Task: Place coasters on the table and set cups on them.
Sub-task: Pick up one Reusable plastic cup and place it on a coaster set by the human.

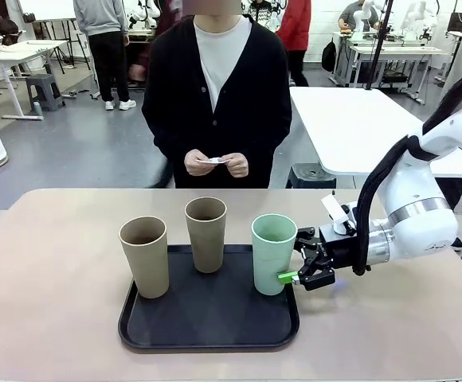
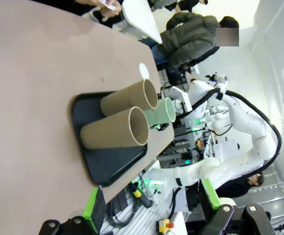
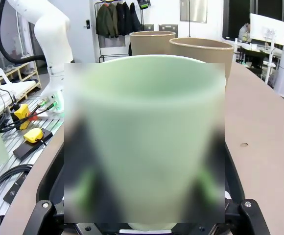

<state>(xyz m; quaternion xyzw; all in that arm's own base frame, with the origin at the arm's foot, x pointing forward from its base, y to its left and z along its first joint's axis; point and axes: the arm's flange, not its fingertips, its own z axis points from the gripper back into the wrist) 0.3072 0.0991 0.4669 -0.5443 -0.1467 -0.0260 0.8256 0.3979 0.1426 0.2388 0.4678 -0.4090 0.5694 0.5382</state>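
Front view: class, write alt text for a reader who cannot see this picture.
The robot's right gripper, jaws open, straddles a mint green cup standing on a black tray beside two beige-brown cups, on a beige table. Across the table a person stands holding something small and white in both hands.

The front camera sits on the robot's side of the black tray (image 1: 207, 322) and faces across it to the person (image 1: 219, 95) beyond. The left wrist camera views the tray from well off to one side, rolled so the table (image 2: 34, 98) tilts. The right wrist camera is very close to the mint cup (image 3: 144, 142) on the tray, with the beige cups (image 3: 203, 51) behind it. All three views share the tray and its cups
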